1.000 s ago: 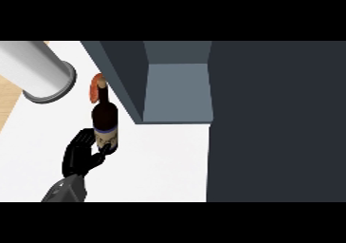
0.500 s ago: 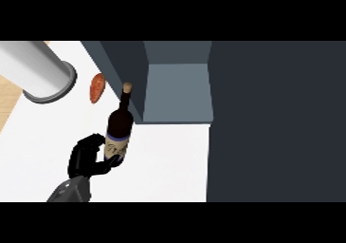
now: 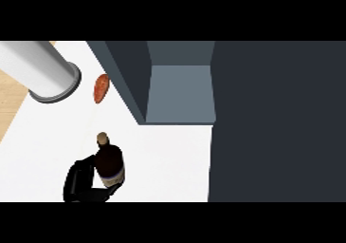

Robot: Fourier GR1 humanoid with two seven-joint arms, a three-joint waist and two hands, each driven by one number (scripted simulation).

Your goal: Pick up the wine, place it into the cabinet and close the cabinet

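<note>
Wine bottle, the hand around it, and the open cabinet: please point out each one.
Wine bottle (image 3: pixel 109 159), head view, on its dark body.
Hand (image 3: pixel 81 182), head view, on the black fingers curled round the bottle.
Cabinet (image 3: pixel 179 92), head view, on the grey floor of its open compartment.

Inventory, head view:
- Wine (image 3: pixel 109 161): one bottle.
- Hand (image 3: pixel 83 182): one, black; a second does not show.
- Cabinet (image 3: pixel 177 90): one, with one open compartment visible.
- Door (image 3: pixel 280 123): one dark panel at the right, probably the cabinet's.
- Cylinder (image 3: pixel 37 71): one, white with a grey rim.
- Red-orange item (image 3: pixel 100 88): one, small and oval; kind unclear.
- Worktop (image 3: pixel 168 156): one, white.
</note>
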